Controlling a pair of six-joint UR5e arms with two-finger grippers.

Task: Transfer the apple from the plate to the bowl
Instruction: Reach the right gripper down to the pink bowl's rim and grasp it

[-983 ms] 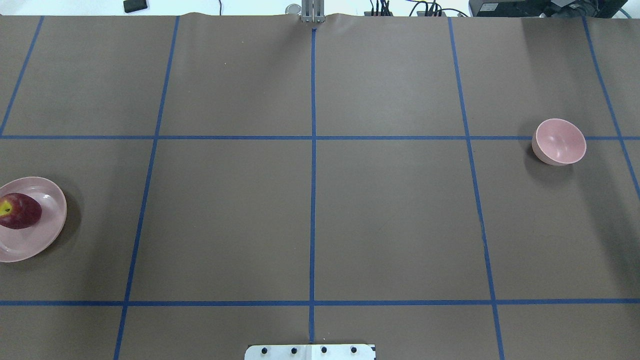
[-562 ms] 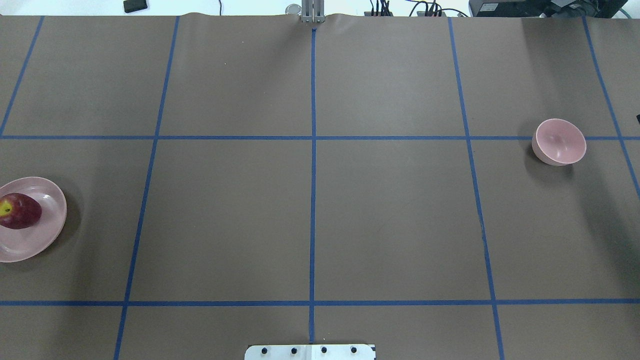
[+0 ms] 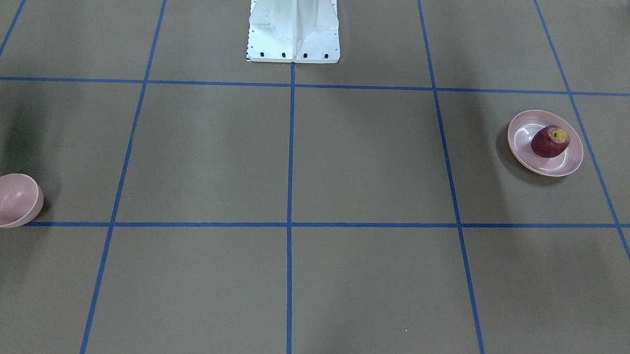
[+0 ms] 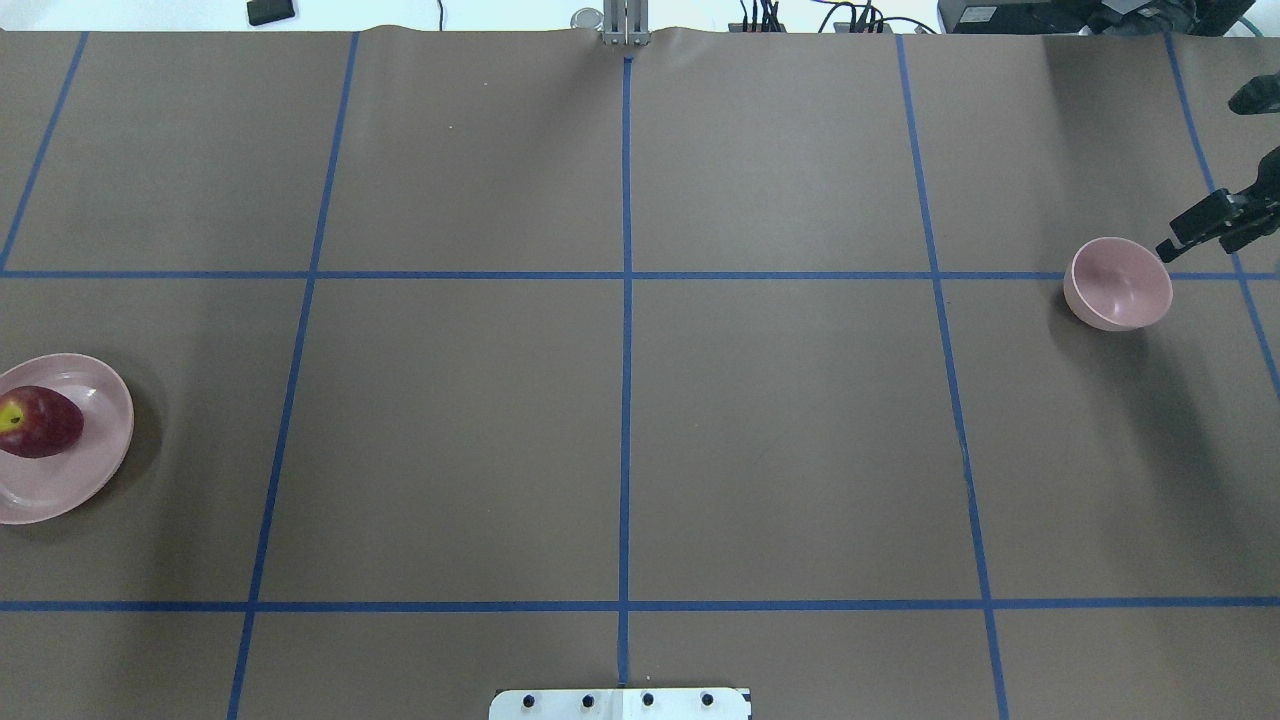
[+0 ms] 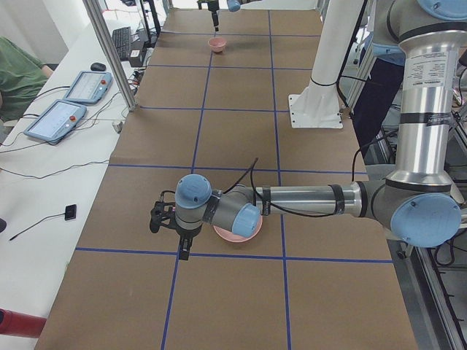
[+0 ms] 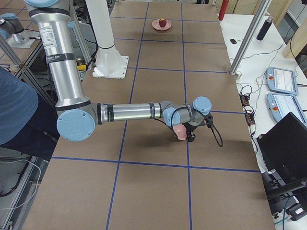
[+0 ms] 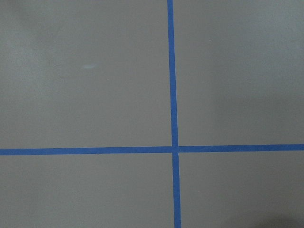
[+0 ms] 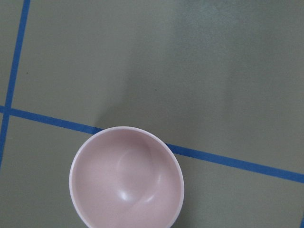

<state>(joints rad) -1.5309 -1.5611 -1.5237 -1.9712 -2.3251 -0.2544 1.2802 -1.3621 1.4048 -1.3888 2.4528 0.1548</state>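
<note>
Apple [image 3: 549,141] sits approx mid-plate, yellow patch showing on top. The plate [image 3: 520,150] is at the table's [image 4: 780,430] end on the robot's left. Bowl [image 3: 9,200] stands upright at the opposite end, right on a blue tape line [image 7: 172,95] & well apart from the plate. Left gripper [image 5: 184,246] hangs fingers-down over a tape crossing just beside the plate, on the operators' side, not touching apple or plate. It's wide open (only the side view shows it; its wrist cam sees just tape & table). Right gripper [image 6: 190,137] hovers over the bowl w/ its wrist cam looking down into it. It's mostly cut off in the overhead view, but it's wide open too.
</note>
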